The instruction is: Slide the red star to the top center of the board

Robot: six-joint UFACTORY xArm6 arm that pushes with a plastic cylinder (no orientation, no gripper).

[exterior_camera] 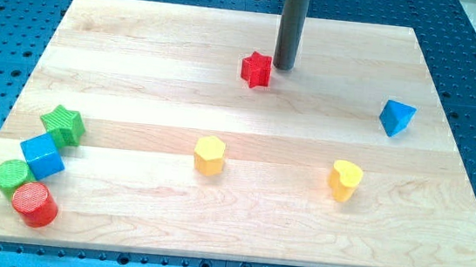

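Note:
The red star (256,70) lies on the wooden board (140,63), near the top middle of the view. My tip (283,68) is the lower end of a dark upright rod, and it stands just right of the red star, touching it or nearly so.
A blue block (396,117) sits at the right. A yellow hexagon (209,155) and a yellow heart (346,180) sit in the lower middle. At the lower left cluster a green star (64,125), a blue cube (41,156), a green cylinder (11,177) and a red cylinder (35,203).

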